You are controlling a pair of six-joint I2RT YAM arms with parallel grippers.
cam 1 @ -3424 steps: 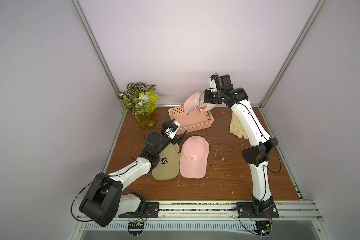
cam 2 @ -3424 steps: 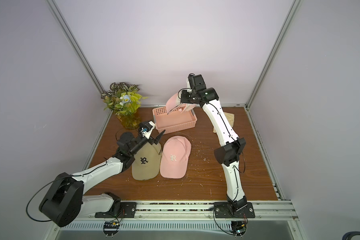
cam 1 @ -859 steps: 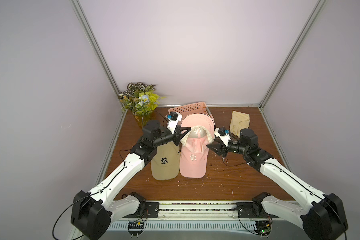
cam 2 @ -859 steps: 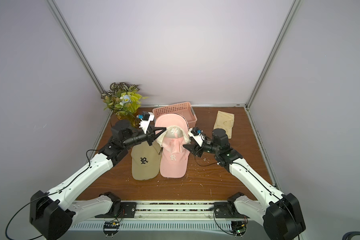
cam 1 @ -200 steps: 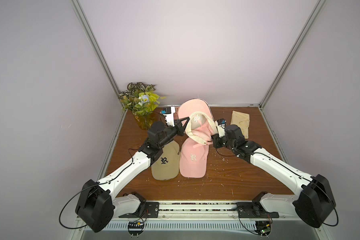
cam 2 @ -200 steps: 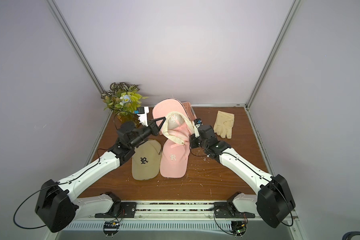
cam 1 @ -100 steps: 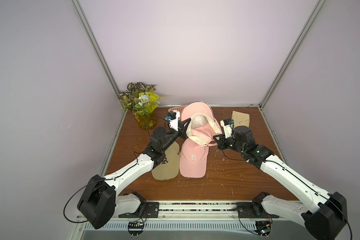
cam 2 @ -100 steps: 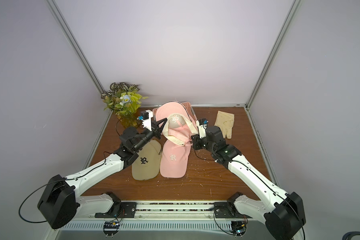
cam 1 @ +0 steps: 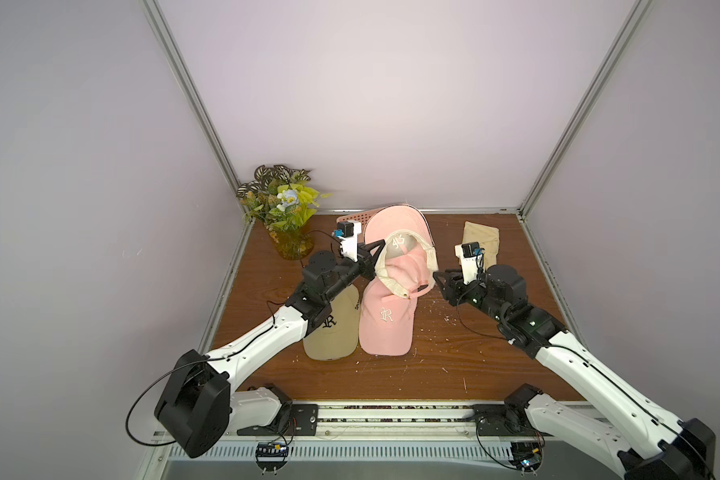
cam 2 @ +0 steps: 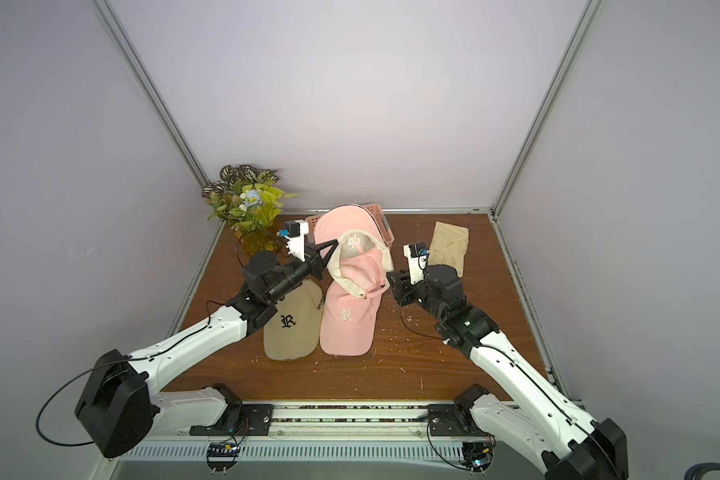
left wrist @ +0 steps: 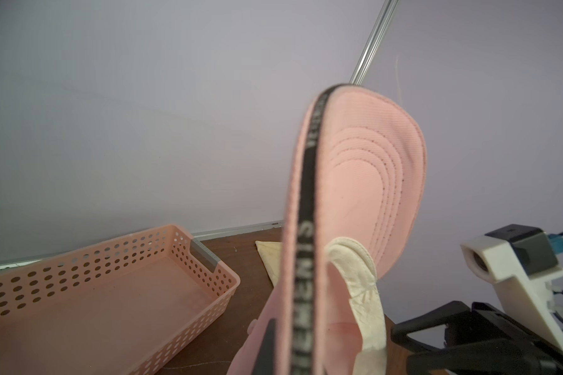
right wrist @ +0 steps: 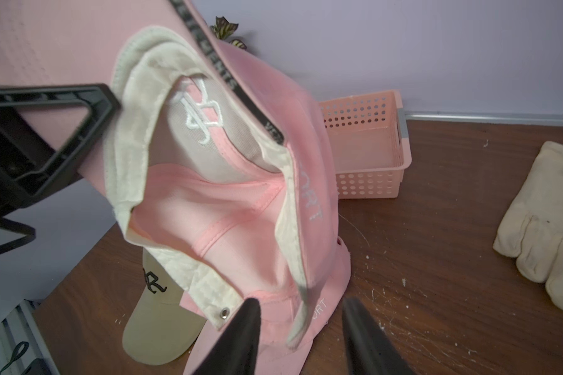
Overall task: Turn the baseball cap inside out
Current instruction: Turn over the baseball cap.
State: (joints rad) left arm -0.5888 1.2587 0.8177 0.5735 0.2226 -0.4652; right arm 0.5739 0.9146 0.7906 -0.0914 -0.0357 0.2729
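Pink cotton baseball cap [cam 1: 400, 266] hangs over the scratched wooden table [cam 1: 454, 357], its hollow turned toward the right arm.

Nearest, a beige twill cap [cam 1: 333, 332] and a second pink cap [cam 1: 385, 328] lie flat, touching. Above them the left gripper [cam 1: 376, 258] pinches the raised cap's cream sweatband, stiff stitched brim upward; the right gripper [right wrist: 301, 303] stands parted beside the snap strap, holding nothing. Behind sit a perforated plastic basket [right wrist: 364, 152], a cream glove [right wrist: 550, 227] and a leafy plant [cam 1: 283, 203].
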